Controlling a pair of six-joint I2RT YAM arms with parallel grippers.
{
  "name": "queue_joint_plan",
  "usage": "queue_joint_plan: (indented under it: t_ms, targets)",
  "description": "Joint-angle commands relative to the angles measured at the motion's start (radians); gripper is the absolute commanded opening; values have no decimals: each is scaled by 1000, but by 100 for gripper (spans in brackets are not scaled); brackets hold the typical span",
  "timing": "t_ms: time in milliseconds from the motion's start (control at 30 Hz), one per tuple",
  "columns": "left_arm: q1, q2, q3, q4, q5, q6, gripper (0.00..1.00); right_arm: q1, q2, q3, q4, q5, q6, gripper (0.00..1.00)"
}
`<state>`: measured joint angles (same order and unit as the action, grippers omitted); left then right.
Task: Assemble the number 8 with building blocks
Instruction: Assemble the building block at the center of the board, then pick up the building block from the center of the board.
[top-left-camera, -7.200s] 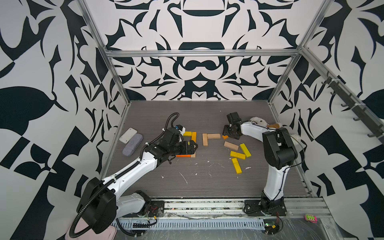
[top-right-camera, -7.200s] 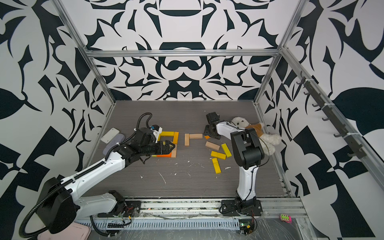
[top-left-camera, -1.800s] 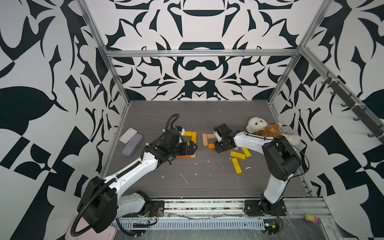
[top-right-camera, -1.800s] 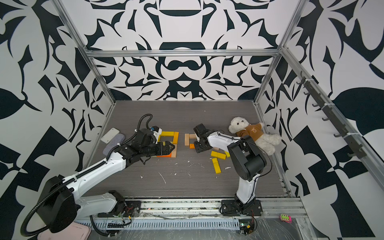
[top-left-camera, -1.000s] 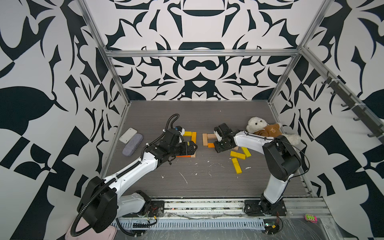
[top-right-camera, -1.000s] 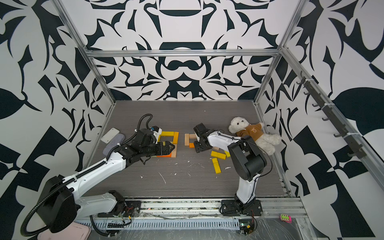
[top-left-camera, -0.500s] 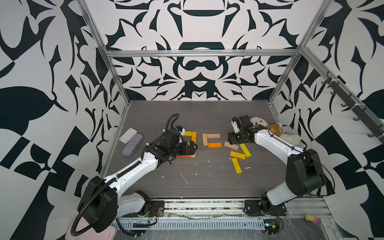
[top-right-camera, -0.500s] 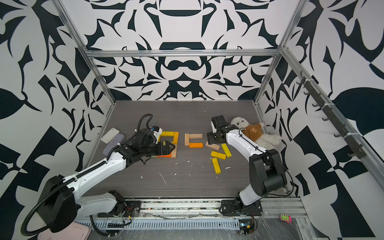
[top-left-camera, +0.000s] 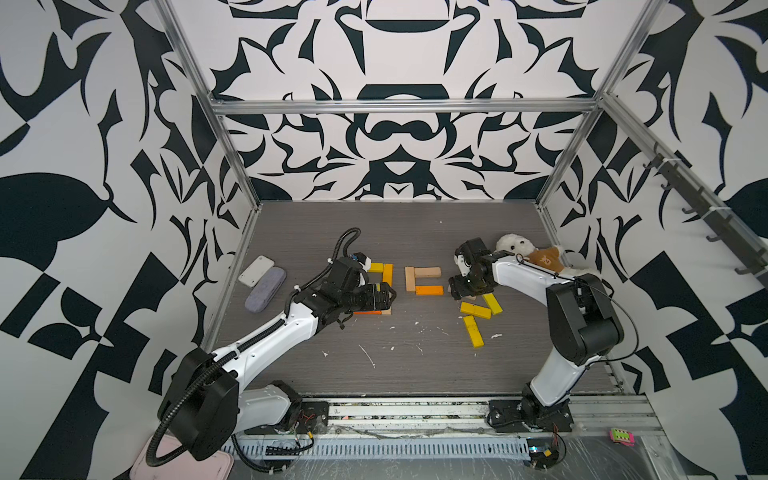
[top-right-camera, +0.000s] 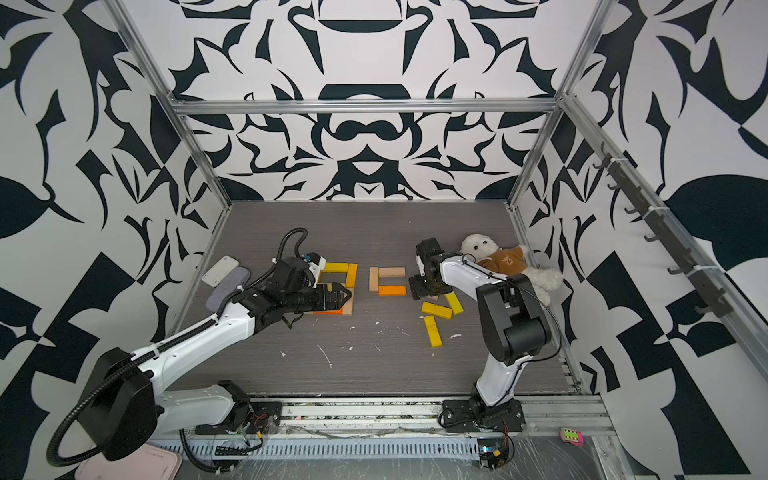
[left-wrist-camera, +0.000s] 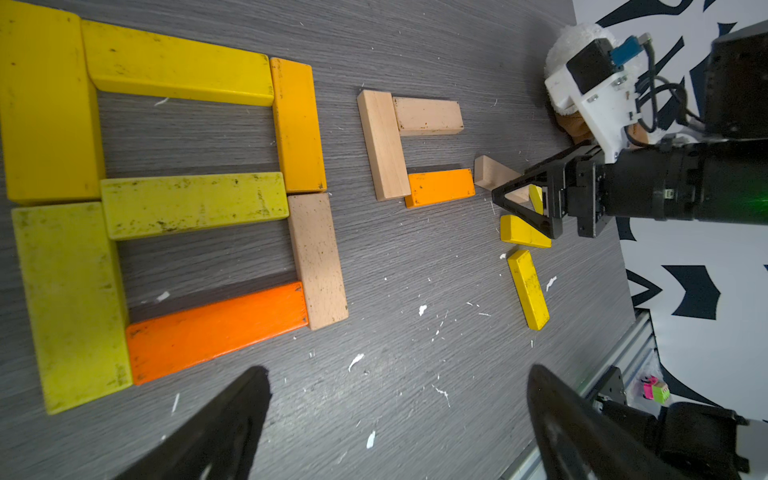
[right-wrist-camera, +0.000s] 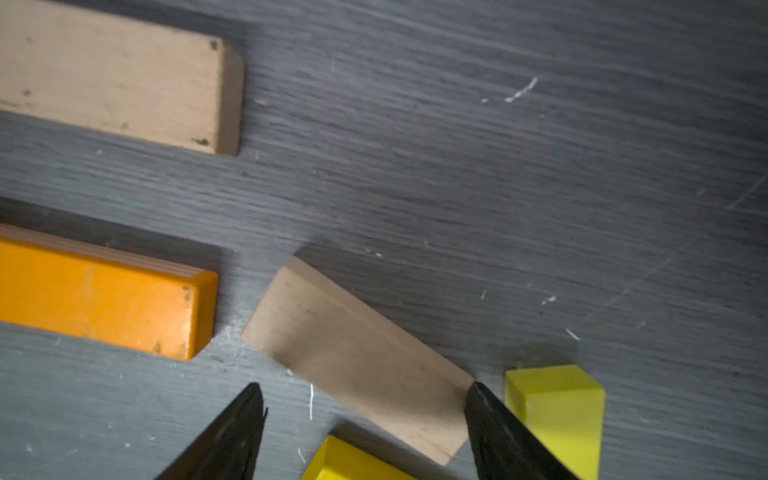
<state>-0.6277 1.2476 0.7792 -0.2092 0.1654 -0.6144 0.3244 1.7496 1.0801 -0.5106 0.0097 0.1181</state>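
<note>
The right fingers (right-wrist-camera: 232, 436) are standing apart around a tan block (right-wrist-camera: 357, 357) lying at 3 o'clock from the orange block (top-left-camera: 429, 290). The left fingers (left-wrist-camera: 220, 428) are hanging wide apart.

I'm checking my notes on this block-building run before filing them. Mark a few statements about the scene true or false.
1. The left gripper is open and empty. True.
2. The right gripper is clamped on an orange block. False: its jaws stand open over a tilted tan block.
3. Three loose yellow blocks lie near the right gripper. True.
4. The plush toy lies next to the two flat cases. False: the toy is near the right gripper, the cases on the left gripper's side.
</note>
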Motion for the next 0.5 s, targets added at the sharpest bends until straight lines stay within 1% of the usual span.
queue_joint_plan:
  t_ms: [0, 200, 300, 333, 467]
  targets:
    - [3, 6, 2, 10, 11, -10, 99, -4, 29, 21, 13, 32, -9, 78]
    - [2, 8, 3, 11, 13, -11, 99, -20, 73, 50, 26, 75, 1, 75]
    - [2, 6, -3, 12, 10, -12, 99, -30, 89, 59, 38, 64, 12, 69]
    - [3, 6, -4, 11, 10, -13, 99, -32, 94, 61, 43, 61, 19, 65]
    - [2, 3, -6, 10, 11, -14, 99, -36, 109, 70, 54, 48, 41, 41]
